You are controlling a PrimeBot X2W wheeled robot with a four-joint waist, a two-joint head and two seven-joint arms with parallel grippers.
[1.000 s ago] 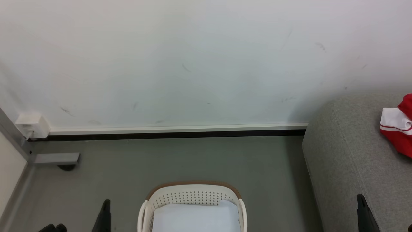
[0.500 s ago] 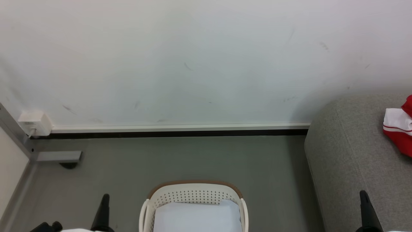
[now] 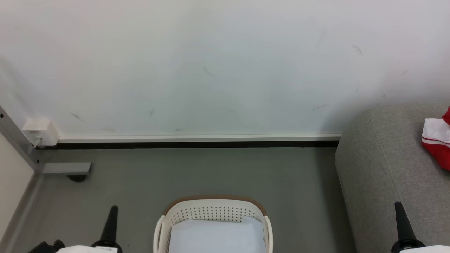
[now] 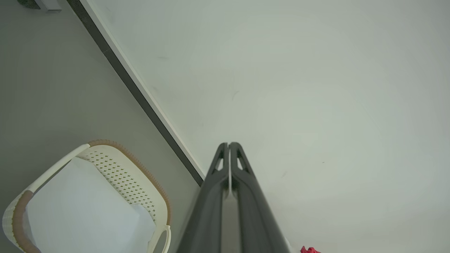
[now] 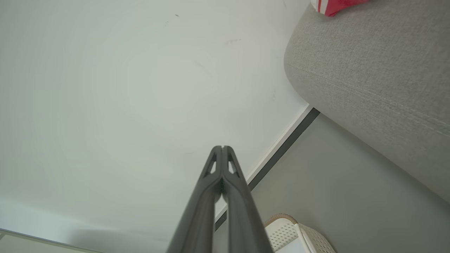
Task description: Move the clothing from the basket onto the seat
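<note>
Lying on the sofa [image 3: 379,168], the clothing [image 3: 437,144] seems delivered; left gripper [image 4: 229,144] and right gripper [image 5: 222,147] are pinched together, empty. Grabbing in the basket [image 3: 214,199] would wrongly lift the sheet [image 3: 214,237].

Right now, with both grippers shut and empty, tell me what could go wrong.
1. The basket holds a white sheet; it could be mistaken for clothing and pulled out.
2. The clothing lies on the seat at the head view's edge, partly cut off, so a slide off might go unseen.
3. The left gripper hangs near the basket; a careless swing might knock it.
</note>
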